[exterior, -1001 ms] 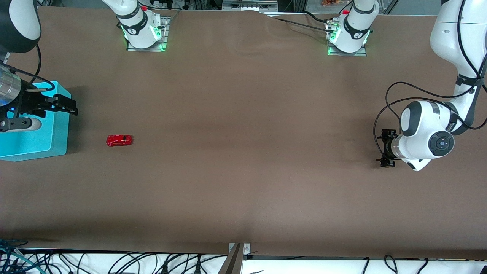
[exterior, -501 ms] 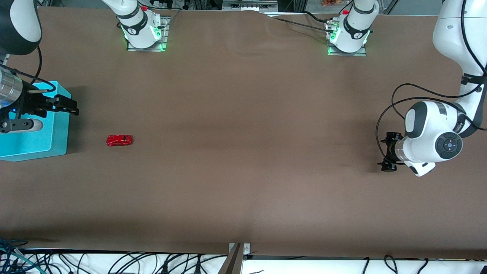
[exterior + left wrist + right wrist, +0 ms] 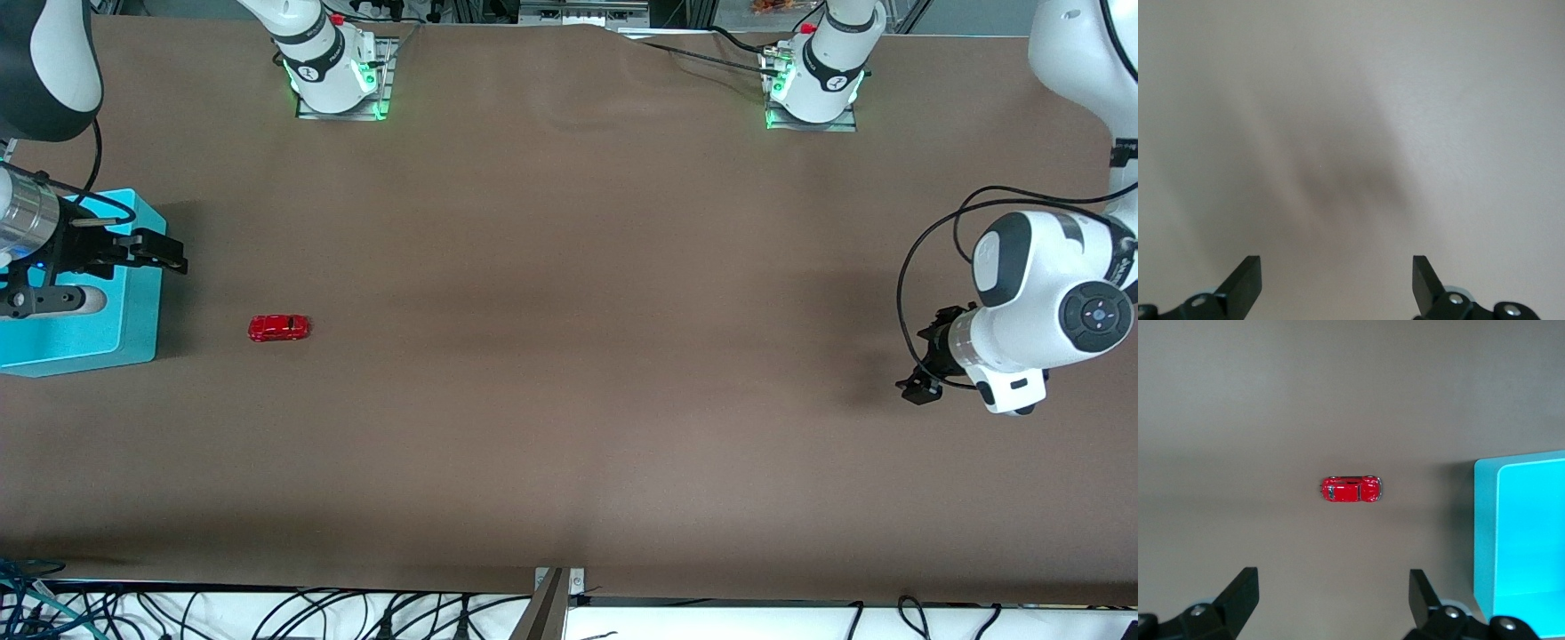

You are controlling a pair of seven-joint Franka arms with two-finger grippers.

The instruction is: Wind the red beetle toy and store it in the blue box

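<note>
1. Your table (image 3: 569,356) is one wide brown sheet, and both of the task's things sit toward the right arm's end of it.
2. The blue box (image 3: 133,307) stands at that end: a turquoise open-top bin with thin walls. The part of its floor that your right wrist view shows is bare, and the arm hides much of the rest in the front view.
3. Your right gripper (image 3: 169,252) hangs over the box's rim on the side facing the toy. Its jaws are spread wide and have nothing between them.
4. Your left gripper (image 3: 920,378) is low over bare table at the left arm's end, well apart from both things. Its jaws are also wide apart and empty, and that arm is moving.
5. The red beetle toy (image 3: 279,328) rests on its wheels on the table, near the box but clear of it. It is a tiny glossy red car with a rounded body and dark windows, lying lengthwise along the table.
6. As I judge it, nothing of the task is done yet: the toy is ungrasped, unwound as far as you can tell, and outside the box. Grasping, winding and storing all remain.
</note>
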